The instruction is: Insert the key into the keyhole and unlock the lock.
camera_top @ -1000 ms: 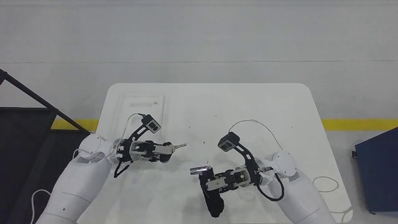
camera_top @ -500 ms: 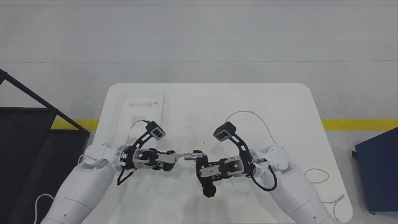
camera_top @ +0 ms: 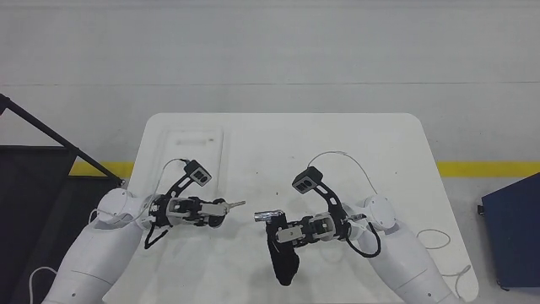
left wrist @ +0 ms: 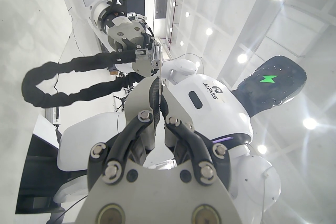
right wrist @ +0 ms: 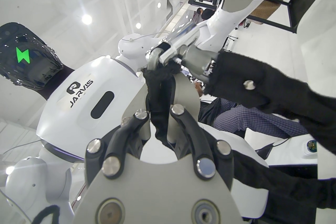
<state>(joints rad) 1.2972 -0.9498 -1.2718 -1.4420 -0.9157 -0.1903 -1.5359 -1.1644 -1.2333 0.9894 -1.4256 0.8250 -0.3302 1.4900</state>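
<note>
Left claw (left wrist: 159,104) clamps the key (left wrist: 159,86), blade just short of the lock (left wrist: 151,58), which the right claw (camera_top: 283,230) pinches by its black sleeve (camera_top: 283,257) above the surface (camera_top: 337,152); judgement: square blade to keyhole (left wrist: 155,64), push straight, then twist.

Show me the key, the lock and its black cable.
key (camera_top: 239,205), top view, on its blade.
lock (left wrist: 152,59), left wrist view, on its silver keyhole end.
cable (camera_top: 283,263), top view, on the hanging black loop.
</note>
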